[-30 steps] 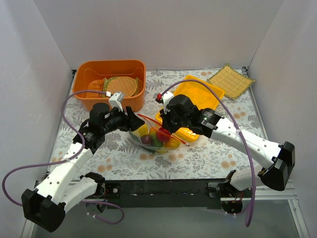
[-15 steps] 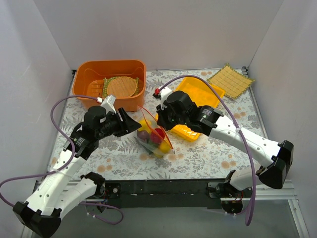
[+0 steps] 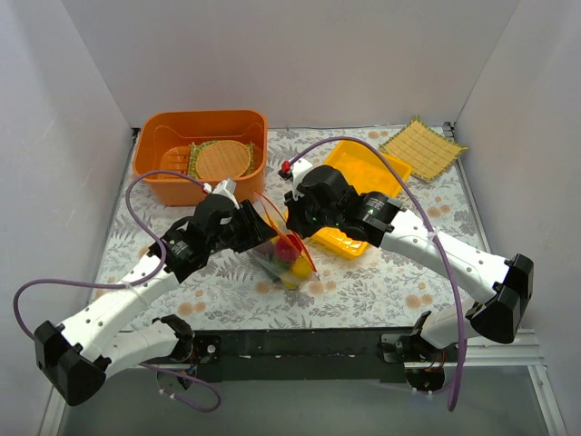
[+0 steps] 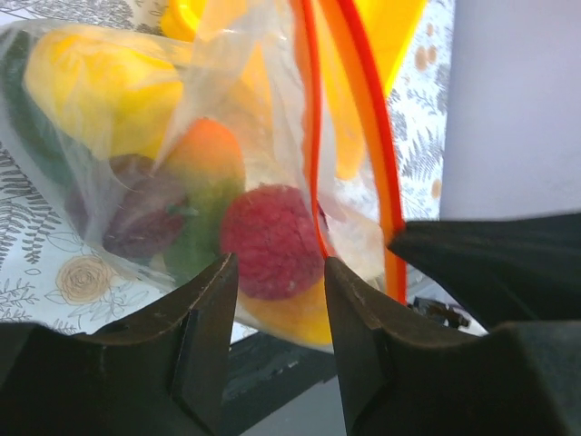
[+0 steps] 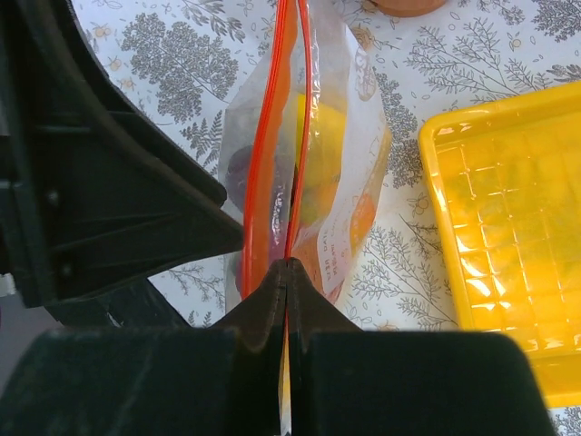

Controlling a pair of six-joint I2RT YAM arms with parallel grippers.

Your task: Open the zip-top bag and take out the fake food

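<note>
Right wrist view: the right tool is pinched together on the middle of the bag's strip, holding the mouth upright at frame centre, probably so it can be parted. Beyond it the left tool, its jaws apart, faces the bag's side by the food, seemingly after the other lip. The tray lies at right on the desk.

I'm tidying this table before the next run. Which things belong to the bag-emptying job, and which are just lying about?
In the job: bag; fake food inside it; right gripper, shut on the bag; left gripper, open beside it.
Lying about: orange bin; round mat in it; yellow tray; square mat.
</note>
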